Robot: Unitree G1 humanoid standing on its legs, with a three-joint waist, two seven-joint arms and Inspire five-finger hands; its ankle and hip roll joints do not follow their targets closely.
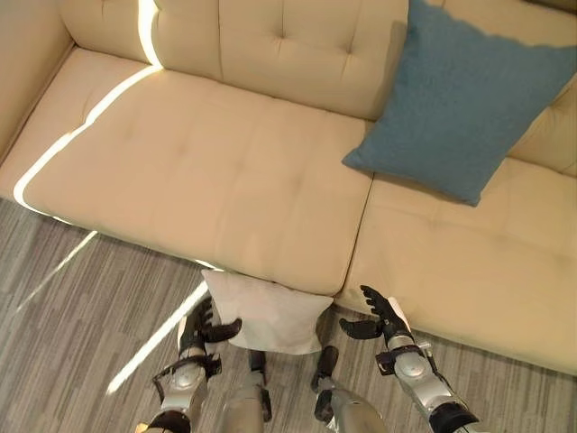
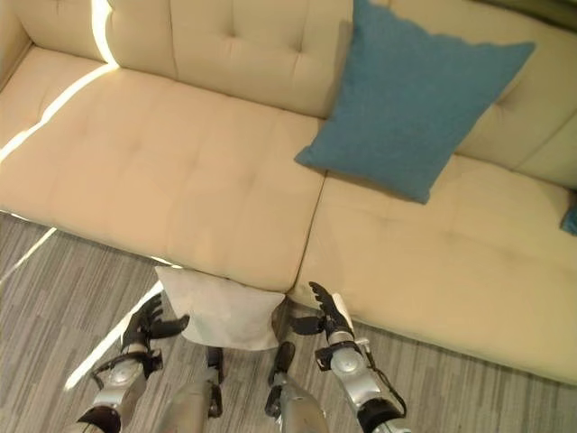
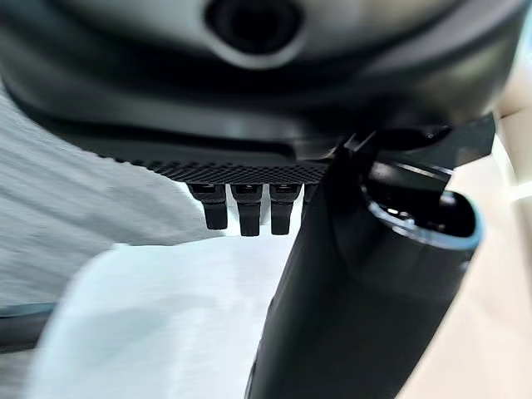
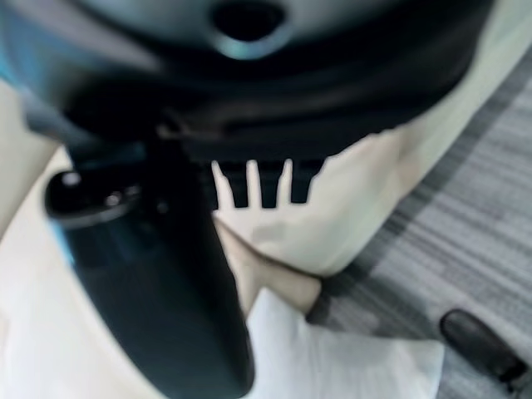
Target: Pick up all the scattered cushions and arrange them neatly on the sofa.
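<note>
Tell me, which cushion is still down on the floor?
The white cushion, lying on the grey floor against the sofa's front edge, between the two hands. The blue cushion already leans on the backrest.

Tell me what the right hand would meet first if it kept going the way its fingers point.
Probably the front edge of the sofa seat: the right hand is open, fingers aimed at it. Depth is unclear.
</note>
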